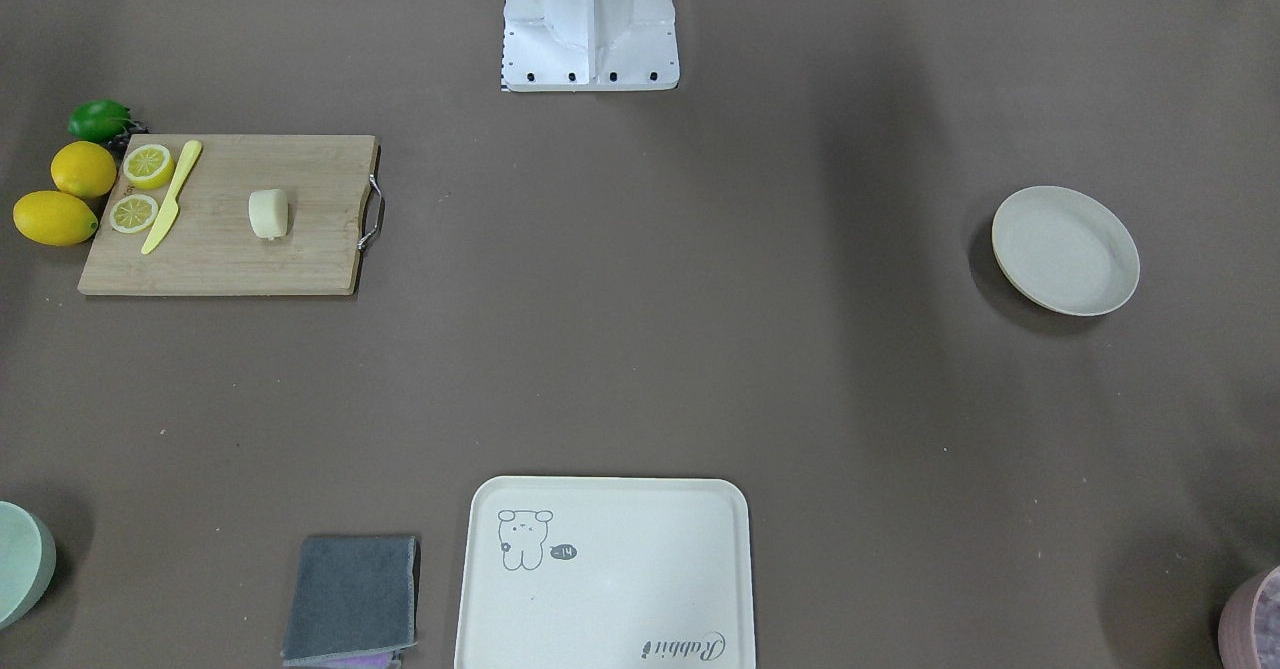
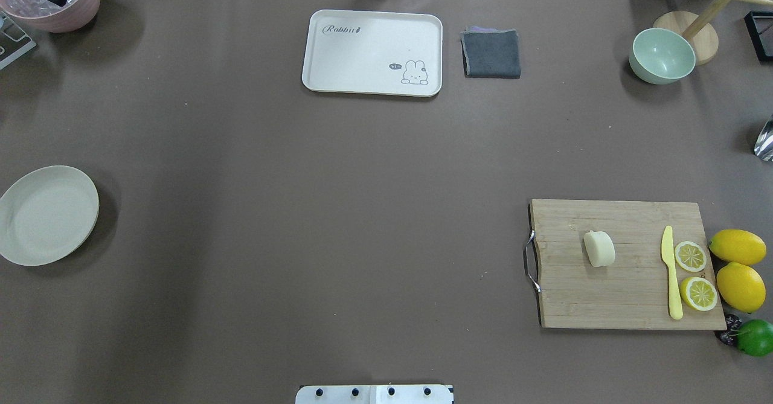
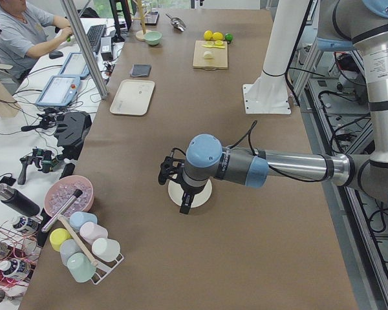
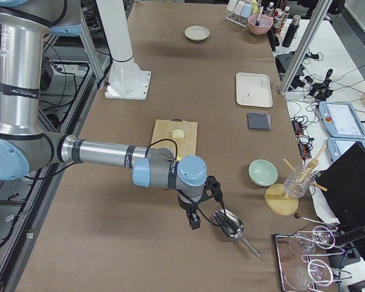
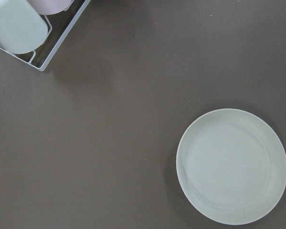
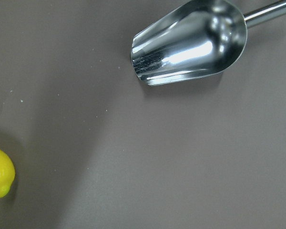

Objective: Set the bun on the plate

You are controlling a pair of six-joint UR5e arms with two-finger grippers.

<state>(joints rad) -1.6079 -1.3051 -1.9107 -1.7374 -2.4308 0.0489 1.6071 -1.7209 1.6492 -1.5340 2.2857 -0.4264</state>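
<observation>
The bun [image 1: 268, 214] [image 2: 599, 249], a pale cream rounded block, lies on a wooden cutting board [image 2: 628, 265] on the robot's right side. The plate [image 1: 1065, 250] [image 2: 47, 214] [image 5: 231, 165], round and off-white, sits bare far off on the robot's left side. My left gripper [image 3: 183, 205] hangs over the plate [image 3: 204, 192] in the exterior left view; whether it is open or shut I cannot tell. My right gripper [image 4: 194, 220] hovers beside a metal scoop [image 4: 228, 223] [image 6: 190, 43], past the board's far end from the bun [image 4: 178, 134]; its state I cannot tell.
On the board lie a yellow knife [image 2: 671, 274] and two lemon slices [image 2: 690, 256]; whole lemons [image 2: 740, 286] and a lime [image 2: 755, 336] sit beside it. A cream tray [image 2: 372, 52], grey cloth [image 2: 491, 54], green bowl [image 2: 661, 57] and pink bowl [image 2: 54, 2] line the far edge.
</observation>
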